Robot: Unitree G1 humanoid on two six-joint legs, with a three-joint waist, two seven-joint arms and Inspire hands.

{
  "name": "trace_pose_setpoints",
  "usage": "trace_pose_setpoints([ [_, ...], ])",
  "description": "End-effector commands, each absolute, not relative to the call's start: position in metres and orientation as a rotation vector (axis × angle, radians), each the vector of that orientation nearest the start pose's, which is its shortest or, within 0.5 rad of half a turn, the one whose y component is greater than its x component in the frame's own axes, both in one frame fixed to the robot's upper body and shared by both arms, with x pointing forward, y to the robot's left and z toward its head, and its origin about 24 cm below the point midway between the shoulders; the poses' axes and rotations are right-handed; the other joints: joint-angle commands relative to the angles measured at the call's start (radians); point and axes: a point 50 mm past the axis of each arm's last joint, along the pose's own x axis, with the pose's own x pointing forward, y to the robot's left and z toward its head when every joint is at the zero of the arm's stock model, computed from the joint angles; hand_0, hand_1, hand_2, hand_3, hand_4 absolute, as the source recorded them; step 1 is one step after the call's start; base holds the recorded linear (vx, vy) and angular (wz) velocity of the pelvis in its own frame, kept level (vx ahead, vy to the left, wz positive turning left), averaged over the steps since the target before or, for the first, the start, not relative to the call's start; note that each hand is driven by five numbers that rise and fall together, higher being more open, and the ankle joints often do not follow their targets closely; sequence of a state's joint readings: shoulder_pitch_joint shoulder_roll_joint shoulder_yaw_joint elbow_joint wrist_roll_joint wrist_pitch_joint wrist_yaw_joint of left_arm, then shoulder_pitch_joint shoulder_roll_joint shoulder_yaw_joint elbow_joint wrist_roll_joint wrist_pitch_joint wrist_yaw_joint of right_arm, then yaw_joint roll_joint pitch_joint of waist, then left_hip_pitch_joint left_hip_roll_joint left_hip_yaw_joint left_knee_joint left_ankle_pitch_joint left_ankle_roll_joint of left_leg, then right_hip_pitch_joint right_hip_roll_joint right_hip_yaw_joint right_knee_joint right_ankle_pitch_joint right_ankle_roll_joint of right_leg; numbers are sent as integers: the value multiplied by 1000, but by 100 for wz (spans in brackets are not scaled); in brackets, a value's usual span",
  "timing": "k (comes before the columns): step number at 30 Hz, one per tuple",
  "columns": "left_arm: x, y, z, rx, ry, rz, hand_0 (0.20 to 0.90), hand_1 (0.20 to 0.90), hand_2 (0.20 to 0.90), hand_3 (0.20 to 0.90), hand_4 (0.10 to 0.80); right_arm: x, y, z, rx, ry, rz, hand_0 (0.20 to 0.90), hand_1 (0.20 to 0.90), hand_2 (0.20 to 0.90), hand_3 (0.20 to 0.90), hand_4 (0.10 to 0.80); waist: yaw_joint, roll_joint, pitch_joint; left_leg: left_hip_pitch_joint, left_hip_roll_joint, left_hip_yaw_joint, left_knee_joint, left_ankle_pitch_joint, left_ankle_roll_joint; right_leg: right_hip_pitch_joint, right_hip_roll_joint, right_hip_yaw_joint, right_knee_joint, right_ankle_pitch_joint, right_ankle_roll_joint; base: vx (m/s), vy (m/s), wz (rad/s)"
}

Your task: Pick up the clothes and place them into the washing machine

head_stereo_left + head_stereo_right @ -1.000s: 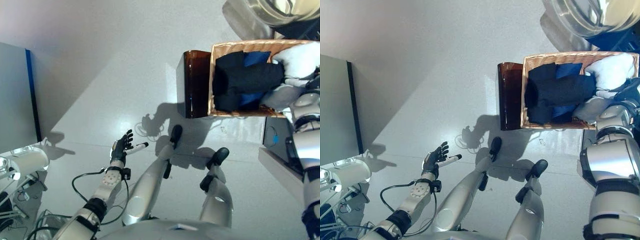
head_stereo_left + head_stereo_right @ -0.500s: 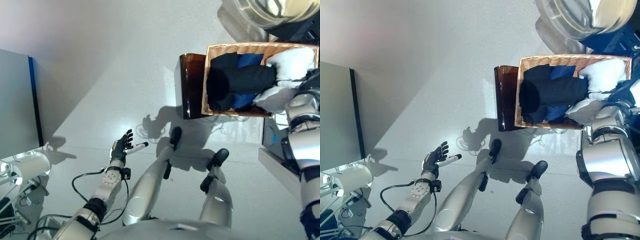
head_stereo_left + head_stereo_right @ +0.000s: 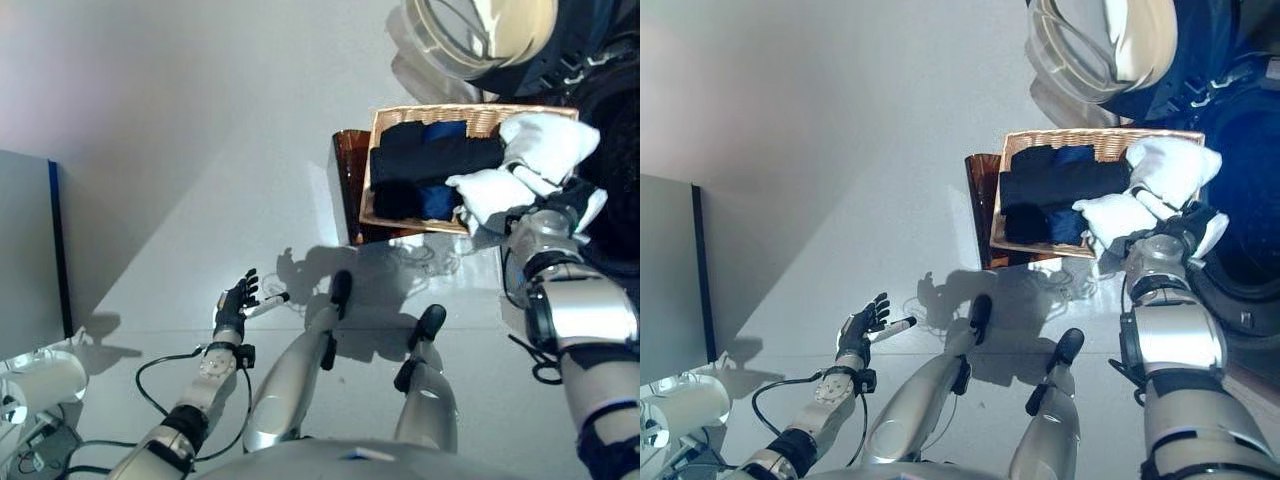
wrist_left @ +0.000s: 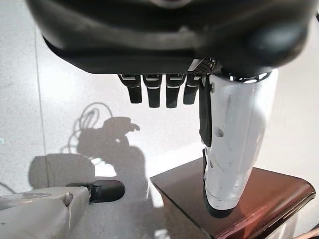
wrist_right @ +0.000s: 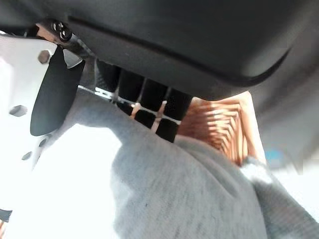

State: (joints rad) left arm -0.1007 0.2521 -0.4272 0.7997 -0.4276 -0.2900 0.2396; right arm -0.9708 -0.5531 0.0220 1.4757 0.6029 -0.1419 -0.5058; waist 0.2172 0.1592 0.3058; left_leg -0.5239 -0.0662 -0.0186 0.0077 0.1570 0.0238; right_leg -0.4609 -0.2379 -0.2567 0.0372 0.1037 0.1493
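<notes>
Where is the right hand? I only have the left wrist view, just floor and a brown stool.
Observer: The right hand is at the right end of the wicker basket, fingers curled into a white garment.
Operator: Anything else in the basket?
Observer: Yes, dark and blue clothes fill its left part.
Operator: And the washing machine?
Observer: Its round door stands open just beyond the basket.
</notes>
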Motion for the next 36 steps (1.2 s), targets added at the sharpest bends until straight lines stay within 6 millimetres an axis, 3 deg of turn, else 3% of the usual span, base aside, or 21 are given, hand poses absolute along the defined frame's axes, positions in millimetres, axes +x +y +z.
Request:
trace_pose_setpoints([
  [1, 200, 197, -94, 75, 502, 186, 900, 900, 900, 900, 800, 356, -338, 128, 178, 26, -984, 200, 200, 200, 200, 300, -11, 25, -15, -26, 10, 27, 22, -40, -73, 75, -12, 1, 8, -23, 6, -25, 1, -19],
  [8, 196, 193, -97, 58, 517, 201, 900, 900, 900, 900, 800, 361, -317, 116, 365, -14, -970, 200, 200, 200, 200, 300, -30, 36, -12, -11, 15, 39, 18, -41, -71, 74, -4, 19, 8, -25, -3, -17, 4, -8],
  [10, 195, 194, -98, 61, 523, 204, 900, 900, 900, 900, 800, 361, -317, 115, 332, -2, -964, 200, 200, 200, 200, 300, -31, 36, -10, -9, 15, 42, 16, -42, -69, 71, -2, 25, 9, -25, -4, 0, 0, 0],
  [16, 195, 194, -99, 54, 523, 219, 900, 900, 900, 900, 800, 367, -312, 128, 376, -63, -943, 200, 200, 200, 200, 300, -35, 37, -6, -11, 15, 44, 13, -42, -67, 64, 2, 32, 9, -25, -8, 0, 0, -1],
  [23, 196, 190, -98, 33, 518, 204, 900, 900, 900, 900, 800, 376, -298, 147, 577, -207, -859, 200, 200, 200, 200, 300, -40, 35, -8, 1, 17, 41, 2, -41, -68, 71, 6, 39, 8, -30, -9, 15, -4, -2],
  [32, 197, 191, -101, -1, 529, 219, 900, 900, 900, 900, 800, 390, -258, 185, 829, -445, -590, 200, 200, 200, 200, 300, -42, 21, -23, 29, 18, 40, -6, -45, -69, 86, 9, 52, 8, -34, -12, 22, -1, 0],
  [36, 196, 188, -103, -19, 541, 228, 900, 900, 900, 900, 800, 386, -240, 175, 983, -484, -552, 200, 200, 200, 200, 300, -49, 22, -27, 41, 19, 42, -8, -48, -70, 96, 8, 60, 0, -33, -12, 8, 1, -3],
])
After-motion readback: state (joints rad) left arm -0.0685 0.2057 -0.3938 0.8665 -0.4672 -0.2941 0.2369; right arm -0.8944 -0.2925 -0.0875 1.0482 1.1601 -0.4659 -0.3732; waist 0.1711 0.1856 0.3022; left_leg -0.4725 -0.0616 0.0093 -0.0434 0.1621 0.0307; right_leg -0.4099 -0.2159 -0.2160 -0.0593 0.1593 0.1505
